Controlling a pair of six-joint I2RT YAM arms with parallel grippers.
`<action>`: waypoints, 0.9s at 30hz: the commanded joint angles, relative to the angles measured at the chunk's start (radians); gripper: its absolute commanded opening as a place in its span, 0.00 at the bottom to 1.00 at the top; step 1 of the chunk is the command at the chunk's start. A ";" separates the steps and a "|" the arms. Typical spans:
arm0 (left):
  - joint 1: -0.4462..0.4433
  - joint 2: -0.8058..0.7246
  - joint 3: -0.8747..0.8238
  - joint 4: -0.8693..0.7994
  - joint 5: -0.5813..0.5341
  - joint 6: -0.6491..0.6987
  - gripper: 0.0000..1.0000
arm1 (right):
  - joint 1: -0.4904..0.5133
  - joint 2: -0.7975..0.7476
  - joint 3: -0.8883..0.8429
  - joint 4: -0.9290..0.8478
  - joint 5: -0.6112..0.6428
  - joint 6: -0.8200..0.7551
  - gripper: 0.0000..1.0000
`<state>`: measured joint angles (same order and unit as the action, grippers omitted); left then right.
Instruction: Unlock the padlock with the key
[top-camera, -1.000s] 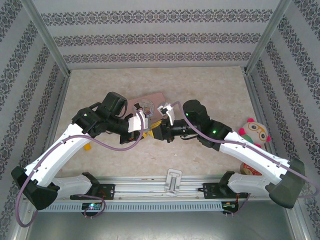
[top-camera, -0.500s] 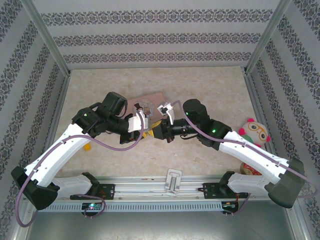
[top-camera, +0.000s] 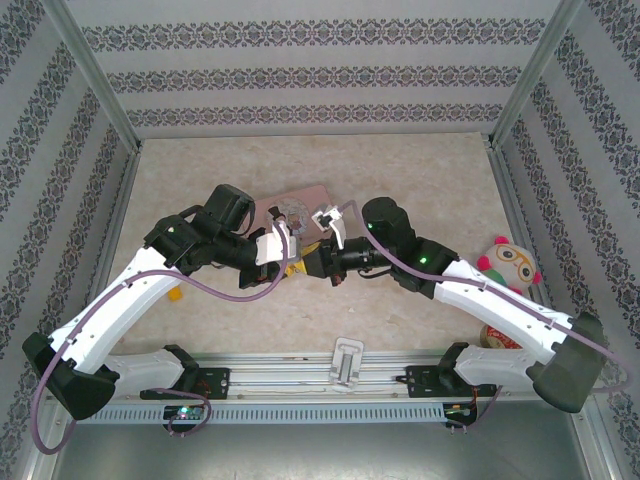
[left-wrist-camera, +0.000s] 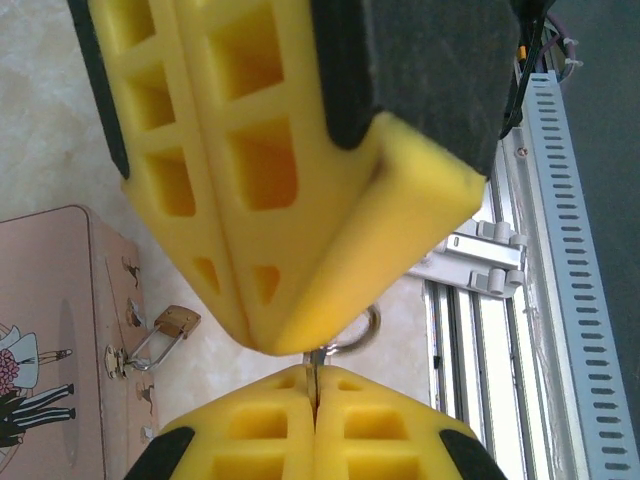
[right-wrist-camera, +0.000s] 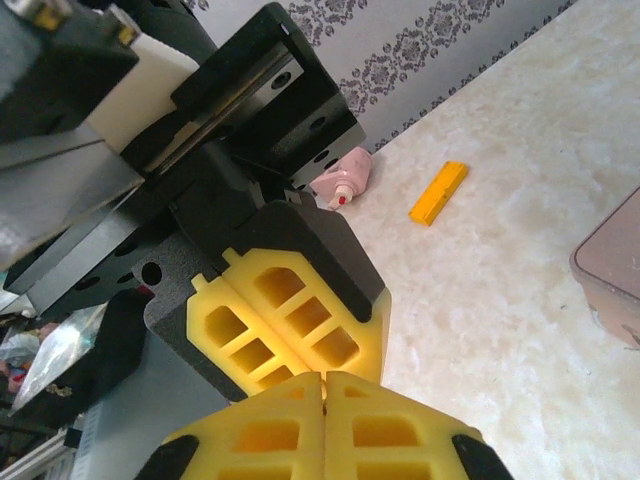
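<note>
Left wrist view: key (left-wrist-camera: 314, 362) mostly hidden in the closed seam of the left gripper (left-wrist-camera: 315, 400) at bottom centre, only a thin sliver and part of its ring showing; pink tin (left-wrist-camera: 50, 330) cut off at left edge; padlock (left-wrist-camera: 172, 326) too small to make out in top view.

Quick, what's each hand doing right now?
Left hand: closed on the key.
Right hand: closed; whether it grips anything cannot be told.
</note>
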<state>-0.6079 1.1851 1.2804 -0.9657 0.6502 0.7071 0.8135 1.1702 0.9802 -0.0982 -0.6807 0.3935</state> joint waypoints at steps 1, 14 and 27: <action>-0.009 -0.027 -0.011 0.031 0.007 -0.007 0.00 | -0.013 -0.039 -0.033 0.012 0.030 0.006 0.00; -0.006 -0.168 -0.110 0.350 -0.026 -0.323 0.63 | -0.083 -0.109 -0.151 0.186 0.110 0.131 0.00; 0.014 -0.238 -0.290 0.795 -0.101 -0.988 0.99 | -0.177 -0.119 -0.281 0.574 0.104 0.361 0.00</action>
<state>-0.6052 0.9405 0.9947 -0.3317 0.5453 -0.0769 0.6502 1.0603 0.7174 0.3096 -0.5724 0.6724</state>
